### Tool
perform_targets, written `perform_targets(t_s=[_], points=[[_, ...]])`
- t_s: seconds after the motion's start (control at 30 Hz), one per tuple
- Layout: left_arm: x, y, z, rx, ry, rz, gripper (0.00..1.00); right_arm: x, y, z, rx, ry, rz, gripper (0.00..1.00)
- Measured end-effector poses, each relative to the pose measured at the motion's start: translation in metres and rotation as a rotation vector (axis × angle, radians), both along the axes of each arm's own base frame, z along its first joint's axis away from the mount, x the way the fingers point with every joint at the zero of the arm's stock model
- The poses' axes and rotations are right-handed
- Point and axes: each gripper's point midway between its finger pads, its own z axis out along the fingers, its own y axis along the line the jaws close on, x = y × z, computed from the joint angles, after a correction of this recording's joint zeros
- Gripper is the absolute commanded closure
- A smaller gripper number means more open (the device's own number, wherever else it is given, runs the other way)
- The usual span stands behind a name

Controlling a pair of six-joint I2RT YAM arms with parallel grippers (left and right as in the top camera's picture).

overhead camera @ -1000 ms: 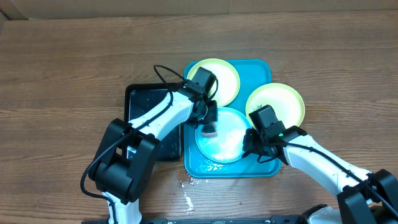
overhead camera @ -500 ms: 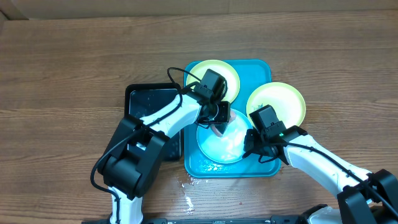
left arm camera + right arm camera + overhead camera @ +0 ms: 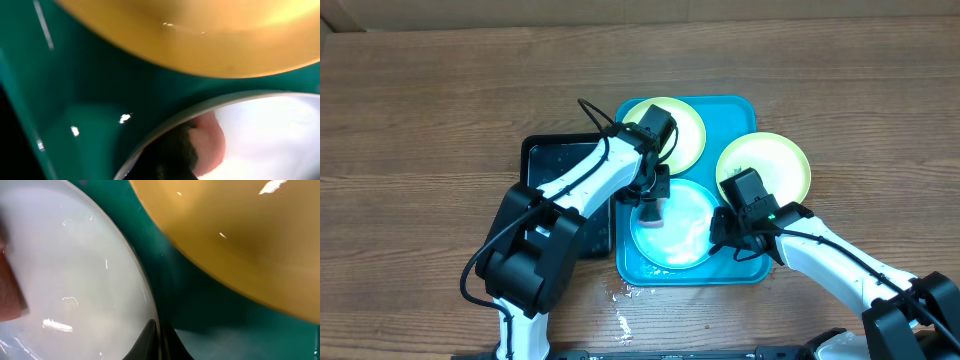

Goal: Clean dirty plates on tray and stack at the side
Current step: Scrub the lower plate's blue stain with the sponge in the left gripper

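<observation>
The turquoise tray (image 3: 738, 110) holds three plates. One plate (image 3: 680, 128) lies at its back left. A second plate (image 3: 772, 160) lies at the right, overhanging the rim. The third plate (image 3: 685, 235), wet and white, lies front centre. My left gripper (image 3: 650, 208) is shut on a pink sponge (image 3: 209, 142) with a dark scouring side, pressed on the front plate's left part (image 3: 270, 135). My right gripper (image 3: 725, 235) is shut on the front plate's right rim (image 3: 150, 325). The sponge also shows at the left edge of the right wrist view (image 3: 7, 292).
A black tray (image 3: 555, 165) with water stands left of the turquoise tray, partly under my left arm. Water drops (image 3: 620, 300) lie on the wooden table by the tray's front left corner.
My left gripper moved the sponge right across the front plate, then back to its left part. The right gripper has stayed on the plate's rim.
</observation>
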Motion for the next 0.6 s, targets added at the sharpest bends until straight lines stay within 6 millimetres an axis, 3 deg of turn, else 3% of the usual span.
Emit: perform_targets(t_s=[0.37,0.53,0.6], points=[[-0.034,0.024,0.008,0.11,0.159,0.001,0.96,-0.002,0.002,0.0,0.013,0.011,0.008,0.96],[-0.041,0.022,0.008,0.096,0.196,-0.006,0.96,-0.004,0.001,-0.001,0.008,0.015,0.01,0.96],[-0.035,0.01,0.004,0.061,0.165,-0.019,0.96,-0.003,0.0,-0.001,0.001,0.013,0.007,0.96]])
